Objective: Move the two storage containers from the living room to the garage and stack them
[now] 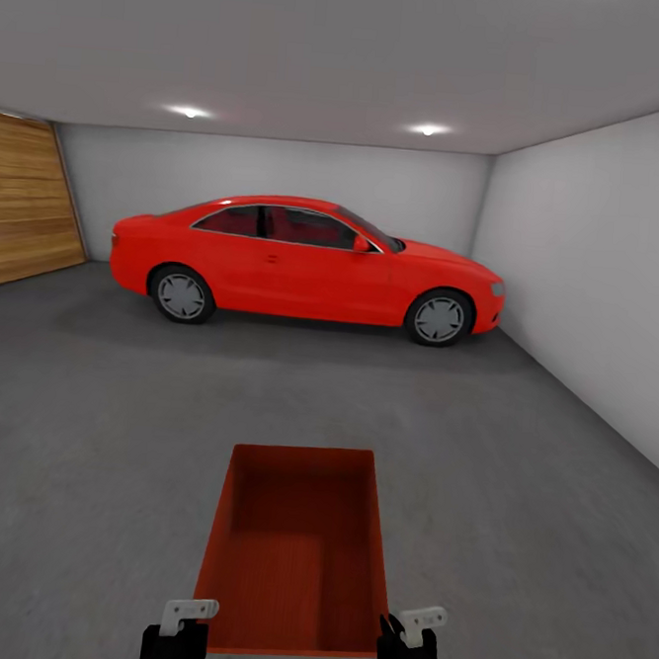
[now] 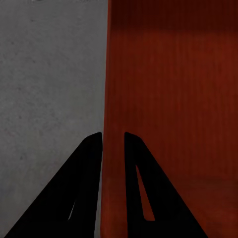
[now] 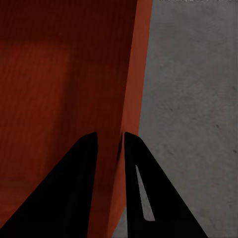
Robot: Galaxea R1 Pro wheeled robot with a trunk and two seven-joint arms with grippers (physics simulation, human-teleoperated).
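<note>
Garage floor (image 1: 113, 431) — storage container (image 1: 297, 555) near-edge in full view

A storage container (image 1: 295, 555) sits low in the middle of the head view, over the garage floor (image 1: 84, 429), its long axis running away from the robot, with the left gripper (image 1: 179, 627) at its near left wall and the right gripper (image 1: 412, 635) at its near right wall. Well beyond it a car (image 1: 305, 265) stands side-on before the back wall (image 1: 282, 172), nose to the right. A plank door (image 1: 22, 201) lies at far left, and a side wall (image 1: 602, 272) runs along the right.
</note>
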